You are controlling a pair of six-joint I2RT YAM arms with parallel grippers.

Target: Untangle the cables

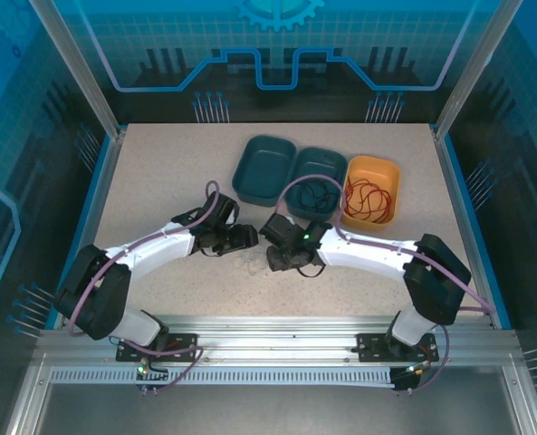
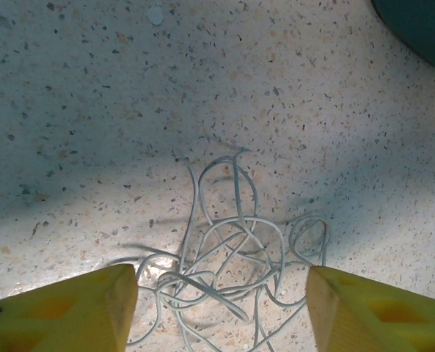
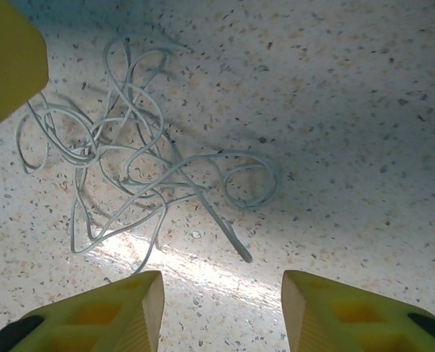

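On the speckled worktop (image 1: 159, 181), one white cable (image 2: 224, 249) lies in a loose tangle between two grippers. The left gripper (image 2: 221, 304) and right gripper (image 3: 221, 301) are both parted, holding nothing. One free end trails toward the right gripper. Beyond stand three trays: red cable (image 1: 369, 199) in the orange tray (image 1: 373, 165), black cable (image 1: 315, 195) in a teal tray (image 1: 327, 156), with a second teal tray (image 1: 263, 168) alongside.

The one bench (image 1: 159, 190) carries three trays: two dark teal, a left teal tray (image 1: 263, 169) and a middle teal tray (image 1: 321, 155), and one orange tray (image 1: 374, 164). There are three cables: one red cable (image 1: 369, 199), one black cable (image 1: 315, 195) and one white cable (image 2: 224, 253). Two arms, a left arm (image 1: 150, 249) and a right arm (image 1: 377, 256), each carry one gripper, the left gripper (image 2: 221, 312) and the right gripper (image 3: 222, 312).
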